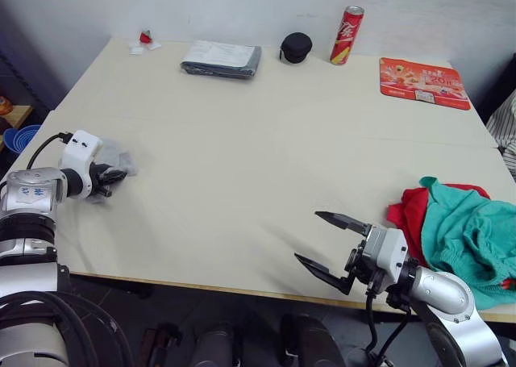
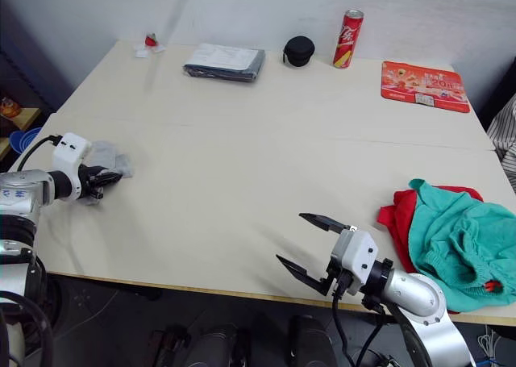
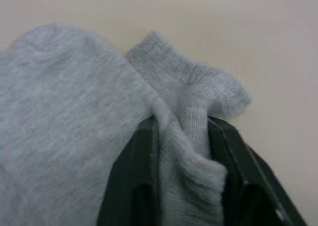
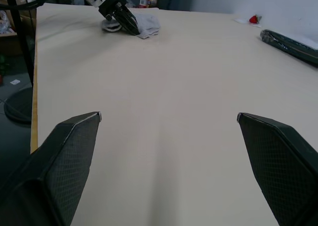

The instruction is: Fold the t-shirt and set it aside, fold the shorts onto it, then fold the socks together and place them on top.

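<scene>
Left gripper (image 1: 113,176), mid-left of frame, pinches the socks (image 1: 121,159) on the worktop (image 1: 242,165). Right gripper (image 1: 326,242) gapes wide, lower right; the shorts (image 1: 468,238) heaped over the t-shirt (image 1: 407,218) lie just right of it, nearest that arm.

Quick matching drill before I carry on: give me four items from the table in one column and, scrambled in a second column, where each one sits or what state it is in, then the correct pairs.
Column one:
1. socks
2. shorts
3. right gripper
4. red can

Column two:
A. standing upright at the far edge of the table
B. fingers spread, nothing between them
C. pinched between the left gripper's fingers
D. lying crumpled on top of the t-shirt

Pairs: 1-C, 2-D, 3-B, 4-A
</scene>
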Motion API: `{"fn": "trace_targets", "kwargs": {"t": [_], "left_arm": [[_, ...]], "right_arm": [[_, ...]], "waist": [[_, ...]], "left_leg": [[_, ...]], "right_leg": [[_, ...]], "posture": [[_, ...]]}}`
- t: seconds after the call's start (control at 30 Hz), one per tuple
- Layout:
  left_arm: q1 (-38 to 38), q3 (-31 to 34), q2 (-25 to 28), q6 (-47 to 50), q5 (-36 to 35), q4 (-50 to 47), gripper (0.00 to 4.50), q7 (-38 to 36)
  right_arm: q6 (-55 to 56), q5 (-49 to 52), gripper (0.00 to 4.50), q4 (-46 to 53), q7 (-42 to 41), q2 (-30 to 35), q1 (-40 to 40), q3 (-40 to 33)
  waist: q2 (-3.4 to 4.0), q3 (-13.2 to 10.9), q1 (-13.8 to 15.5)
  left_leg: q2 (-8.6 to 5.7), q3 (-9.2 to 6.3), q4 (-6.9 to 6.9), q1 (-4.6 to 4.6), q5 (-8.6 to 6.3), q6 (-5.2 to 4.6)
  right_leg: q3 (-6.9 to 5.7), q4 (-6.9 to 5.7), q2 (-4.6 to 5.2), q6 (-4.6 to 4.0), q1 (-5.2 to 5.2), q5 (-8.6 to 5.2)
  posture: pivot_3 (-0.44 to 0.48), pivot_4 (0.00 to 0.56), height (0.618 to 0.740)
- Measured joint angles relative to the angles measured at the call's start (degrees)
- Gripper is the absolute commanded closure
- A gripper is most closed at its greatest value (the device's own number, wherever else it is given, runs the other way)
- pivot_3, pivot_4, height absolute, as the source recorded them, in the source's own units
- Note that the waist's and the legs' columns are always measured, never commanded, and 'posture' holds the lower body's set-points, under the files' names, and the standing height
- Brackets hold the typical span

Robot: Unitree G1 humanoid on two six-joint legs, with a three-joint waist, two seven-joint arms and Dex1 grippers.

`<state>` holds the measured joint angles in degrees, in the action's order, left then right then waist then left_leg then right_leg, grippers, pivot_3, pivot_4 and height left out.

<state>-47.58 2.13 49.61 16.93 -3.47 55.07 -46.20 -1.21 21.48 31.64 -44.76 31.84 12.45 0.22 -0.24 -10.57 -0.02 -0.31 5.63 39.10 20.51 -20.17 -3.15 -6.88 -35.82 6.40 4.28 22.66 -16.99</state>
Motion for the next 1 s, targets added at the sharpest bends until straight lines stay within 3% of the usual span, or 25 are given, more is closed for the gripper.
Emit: {"fn": "trace_targets", "kwargs": {"t": [0.07, 0.27, 0.4, 0.5, 0.77, 0.8, 1.0], "left_arm": [[0.8, 0.4, -0.3, 1.5, -1.0, -1.9, 4.46, -2.9], [10.1, -0.8, -3.0, 15.0, -6.4, -26.2, 4.46, -11.2], [15.1, -5.3, -10.9, 27.7, -12.5, -47.9, 4.46, -11.3], [15.4, -9.0, -15.4, 34.1, -15.7, -56.5, 4.46, -10.5], [13.9, -17.3, -24.2, 35.0, -16.0, -59.4, 4.46, -6.4], [13.9, -18.1, -24.6, 34.6, -15.6, -59.2, 3.85, -6.3], [13.9, -20.0, -27.1, 31.6, -17.5, -58.9, 2.06, -9.5]], "right_arm": [[0.0, 0.0, 0.0, 0.1, 0.0, 0.3, 0.5, -0.6], [0.0, 0.0, 0.0, 2.1, 0.0, 1.6, 3.2, -2.7], [-0.1, 0.0, 0.0, 3.3, 0.0, 2.8, 6.5, -5.6], [-0.3, 0.0, 0.0, 4.8, 0.0, 3.2, 8.4, -6.7], [-3.4, -0.9, 0.0, 6.0, 2.0, 3.5, 14.7, -10.2], [-3.5, -1.1, 0.0, 6.3, 2.1, 3.5, 15.2, -10.3], [-5.4, -2.5, 0.0, 7.8, 3.1, 3.5, 16.5, -10.6]], "waist": [[0.0, 0.0, 0.0], [0.0, 0.0, 0.5], [-0.01, 0.0, 1.4], [-0.03, 0.0, 1.3], [-0.03, 0.0, 1.2], [-0.02, 0.0, 1.2], [-0.02, 0.0, 1.4]], "left_leg": [[0.0, 0.0, 0.0, 0.0, 0.0, 0.0], [-0.01, -0.16, 0.02, 0.01, -0.01, -0.01], [-0.02, -0.25, 0.07, 0.07, -0.01, -0.01], [-0.02, -0.23, 0.07, 0.09, 0.01, -0.01], [0.01, -0.15, 0.07, -0.04, 0.12, 0.08], [0.01, -0.14, 0.06, -0.06, 0.12, 0.09], [0.02, -0.17, 0.06, -0.05, 0.12, 0.1]], "right_leg": [[0.01, 0.0, 0.01, 0.0, -0.01, 0.0], [0.02, 0.05, 0.04, 0.0, -0.08, 0.0], [0.07, 0.17, 0.03, 0.02, -0.15, 0.01], [0.08, 0.22, -0.03, 0.08, -0.14, -0.02], [0.27, 0.22, -0.1, 0.09, -0.14, -0.03], [0.29, 0.22, -0.1, 0.08, -0.13, -0.04], [0.3, 0.26, -0.1, 0.07, -0.12, -0.04]], "posture": [[0.0, 0.15, 0.74], [0.0, 0.15, 0.74], [0.0, 0.15, 0.74], [0.0, 0.15, 0.74], [0.0, 0.15, 0.74], [0.0, 0.15, 0.74], [0.0, 0.15, 0.74]]}}
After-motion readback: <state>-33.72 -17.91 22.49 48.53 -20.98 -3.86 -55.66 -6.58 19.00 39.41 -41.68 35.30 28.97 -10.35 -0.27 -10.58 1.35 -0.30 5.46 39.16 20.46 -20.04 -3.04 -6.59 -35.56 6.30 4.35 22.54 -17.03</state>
